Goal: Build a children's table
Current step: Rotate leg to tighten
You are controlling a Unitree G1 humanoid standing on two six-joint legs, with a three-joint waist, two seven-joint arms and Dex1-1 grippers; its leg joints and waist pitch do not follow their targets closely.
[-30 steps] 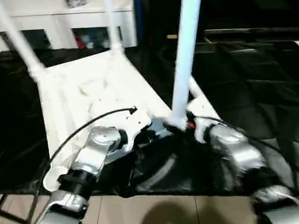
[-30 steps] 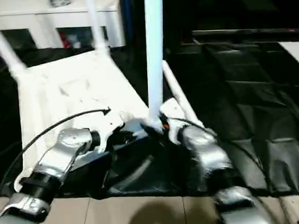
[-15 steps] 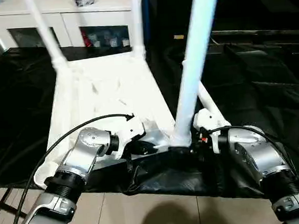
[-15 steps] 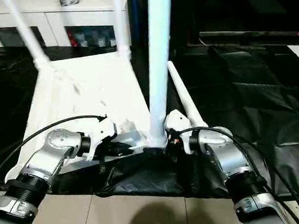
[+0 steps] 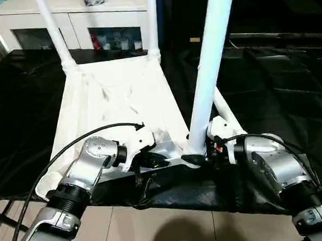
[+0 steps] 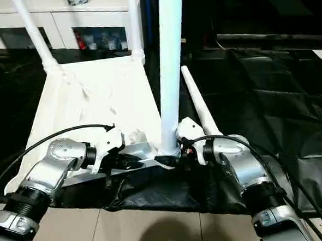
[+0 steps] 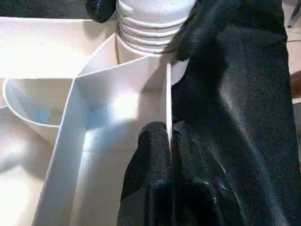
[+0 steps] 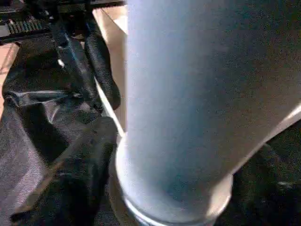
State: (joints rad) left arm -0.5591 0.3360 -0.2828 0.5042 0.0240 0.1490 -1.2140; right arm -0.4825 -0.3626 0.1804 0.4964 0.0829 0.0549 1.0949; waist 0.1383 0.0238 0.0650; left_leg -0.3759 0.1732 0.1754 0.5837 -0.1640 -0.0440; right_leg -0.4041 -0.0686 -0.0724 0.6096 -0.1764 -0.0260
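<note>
1. The children's table (image 5: 116, 101) lies upside down on the surface (image 5: 290, 90), which is draped in black sheeting. Its long axis runs away from the robot toward a white cabinet (image 5: 78, 24).
2. Three legs stand upright in corner sockets; the near-right leg (image 5: 210, 68) rises tallest in view. A fourth leg (image 6: 199, 104) lies flat just beside the top.
3. The right claw (image 6: 177, 155), arm bent inward, has its fingers around the near-right leg's base.
4. The left claw (image 7: 168, 141), reaching in from the left, is clamped on the table's thin rim.
</note>
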